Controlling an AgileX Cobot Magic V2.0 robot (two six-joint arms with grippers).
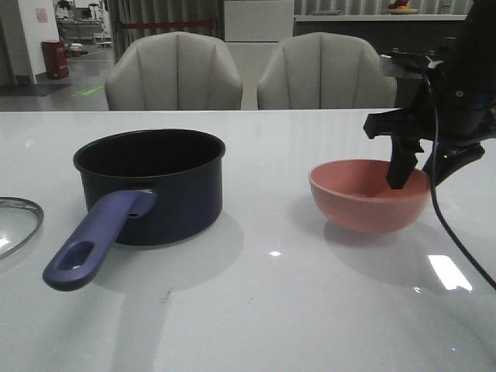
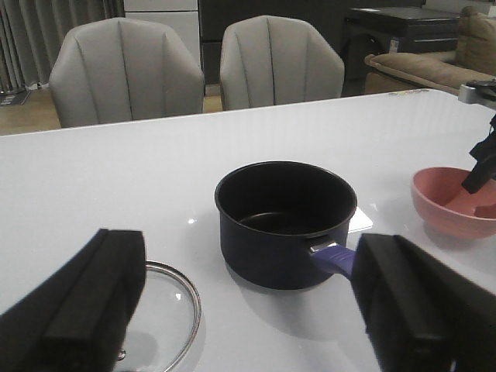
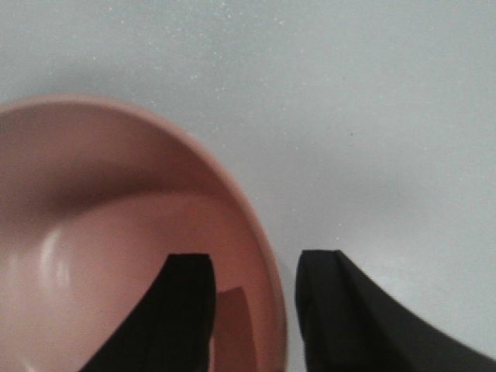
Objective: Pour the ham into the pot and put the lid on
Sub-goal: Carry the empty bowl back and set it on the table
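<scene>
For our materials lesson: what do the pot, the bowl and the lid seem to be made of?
Pot: likely coated metal; matte navy wall, black inside, with a smooth handle that looks plastic.
Bowl: matte pink, thick rim; plastic or ceramic, cannot tell which.
Lid: clear glass, since the table shows through, in a shiny rim that looks like steel.

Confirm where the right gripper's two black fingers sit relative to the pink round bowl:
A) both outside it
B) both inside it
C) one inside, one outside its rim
C: the right wrist view shows the right gripper straddling the pink round bowl's rim.
</scene>
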